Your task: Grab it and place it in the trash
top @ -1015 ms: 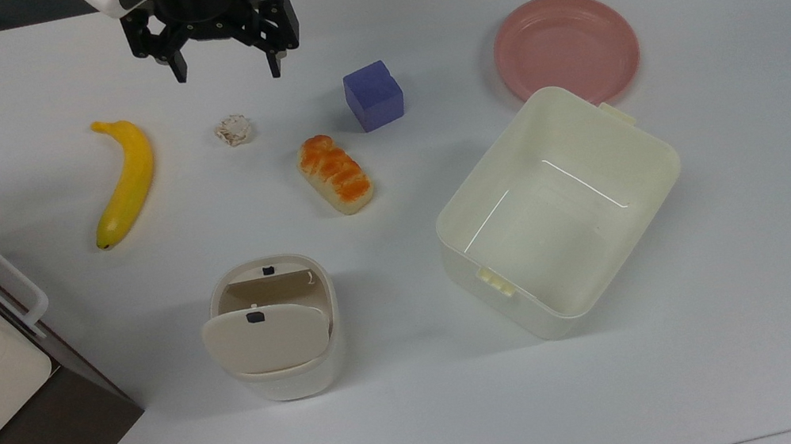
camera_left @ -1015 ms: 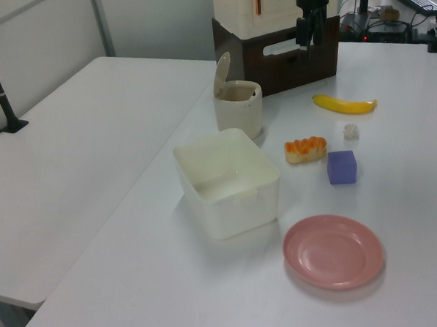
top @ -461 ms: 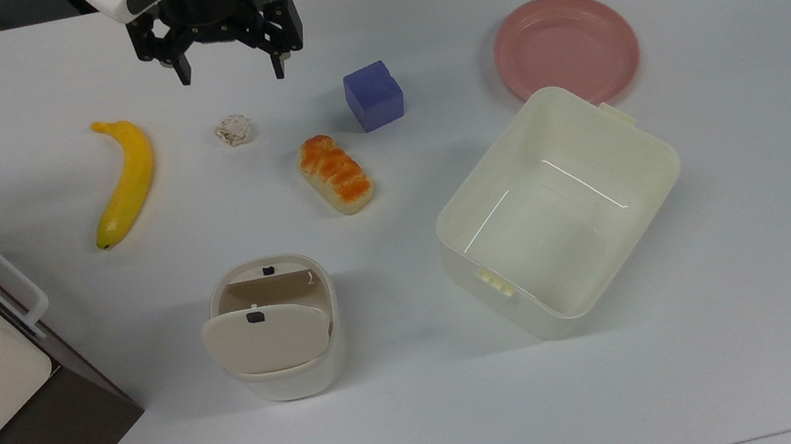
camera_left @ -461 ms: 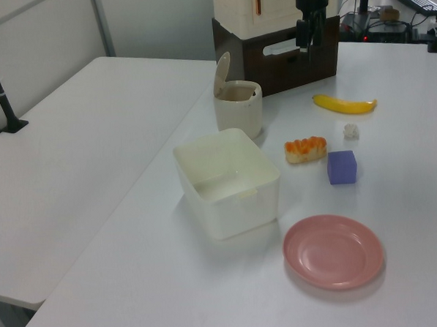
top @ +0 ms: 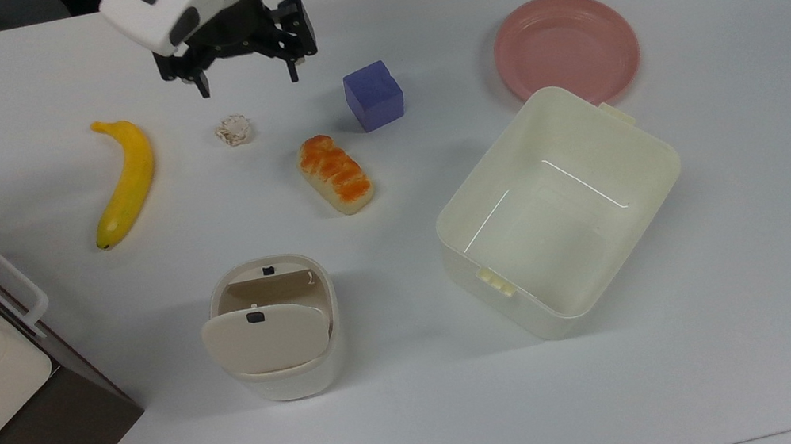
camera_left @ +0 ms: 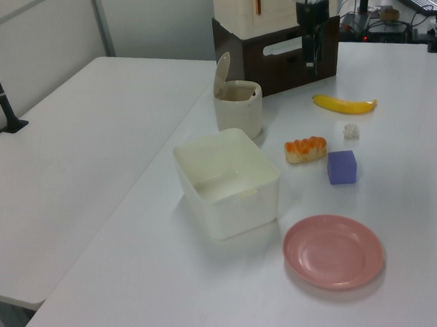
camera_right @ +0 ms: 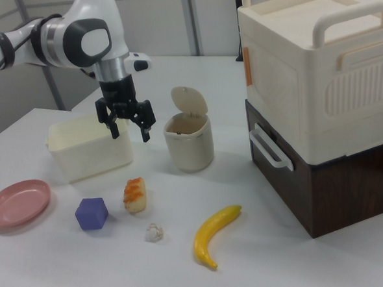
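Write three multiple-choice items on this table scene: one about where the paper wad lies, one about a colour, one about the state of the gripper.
1. In the top view, the paper wad lies between
A. the banana and the cube
B. the plate and the tub
C. the bin and the tub

2. The plate is
A. blue
B. pink
C. yellow

3. The gripper is
A. shut on the wad
B. shut on the toy bread
C. open, holding nothing

Answers:
1. A: the wad sits on the table with the banana to the top view's left and the cube to the top view's right.
2. B: the round plate is pink in the top, left and right views.
3. C: the fingers stand apart above the table, with the wad lying apart from them.
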Controlling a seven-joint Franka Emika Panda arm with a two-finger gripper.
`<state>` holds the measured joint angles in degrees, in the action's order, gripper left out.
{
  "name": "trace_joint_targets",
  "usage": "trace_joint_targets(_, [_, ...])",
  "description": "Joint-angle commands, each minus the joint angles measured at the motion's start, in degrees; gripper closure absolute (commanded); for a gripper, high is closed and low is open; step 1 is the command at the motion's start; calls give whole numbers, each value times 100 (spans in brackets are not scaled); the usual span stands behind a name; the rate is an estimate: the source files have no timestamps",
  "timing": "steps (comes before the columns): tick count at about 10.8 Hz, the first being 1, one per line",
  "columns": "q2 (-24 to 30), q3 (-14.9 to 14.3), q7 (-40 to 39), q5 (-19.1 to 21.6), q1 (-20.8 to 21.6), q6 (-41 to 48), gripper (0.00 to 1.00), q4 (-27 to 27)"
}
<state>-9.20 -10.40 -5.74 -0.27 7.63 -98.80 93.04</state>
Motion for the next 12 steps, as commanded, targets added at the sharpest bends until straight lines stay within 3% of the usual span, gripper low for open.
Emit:
trace_joint_targets(1, [15,-50,-680,62,169,-342,0,320])
trace_joint_targets(6, [-274,-59,-1640,-17,388,-718,0,626])
trace_joint_targets(8, [-406,-59,-1685,-61,528,-1437,4,1004])
trace_joint_targets(12, [-740,-59,-1940,-246,608,-1625,4,1041])
